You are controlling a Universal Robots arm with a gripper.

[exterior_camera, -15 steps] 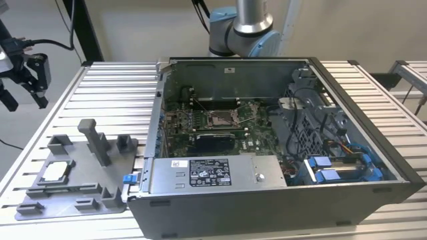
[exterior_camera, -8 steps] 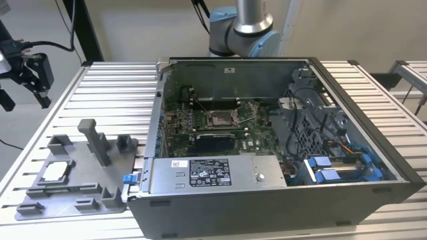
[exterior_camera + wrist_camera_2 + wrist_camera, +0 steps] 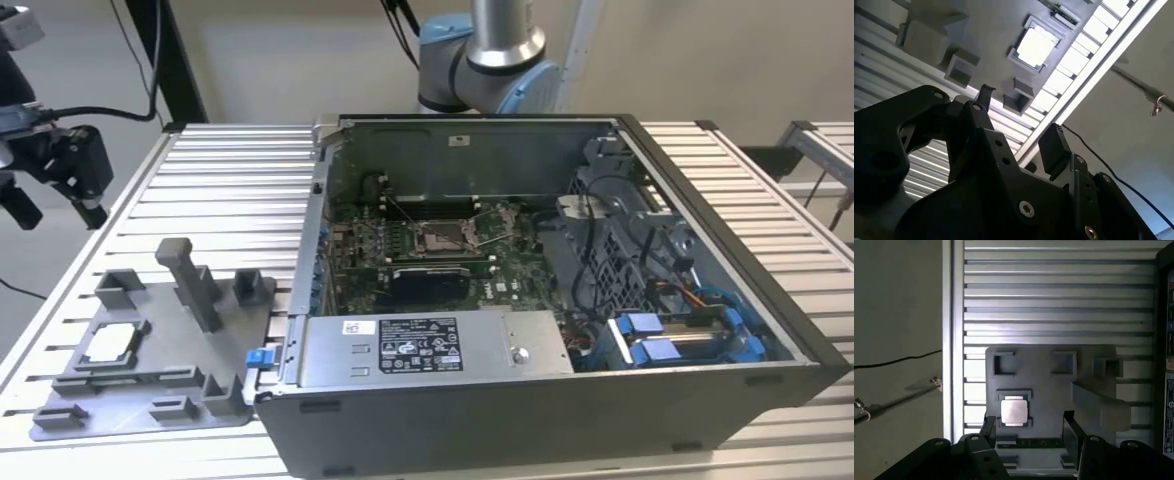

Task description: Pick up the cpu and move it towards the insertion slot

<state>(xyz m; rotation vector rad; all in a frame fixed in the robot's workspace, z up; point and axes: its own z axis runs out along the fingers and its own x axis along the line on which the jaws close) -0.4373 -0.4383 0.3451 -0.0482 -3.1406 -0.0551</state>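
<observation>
Pincer [image 3: 1029,422] wide, empty, clear of cpu [image 3: 1014,411]

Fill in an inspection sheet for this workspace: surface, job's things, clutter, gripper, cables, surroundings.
Surface: slatted metal table, carrying an open dark computer case and a grey plastic fixture plate.
Job's things: small silvery square cpu seated in the plate; metal-framed insertion slot inside the case.
Clutter: nothing seen.
Gripper: black gripper open, up off the plate, holding nothing.
Cables: black cable beside the table.
Surroundings: pale floor.
</observation>
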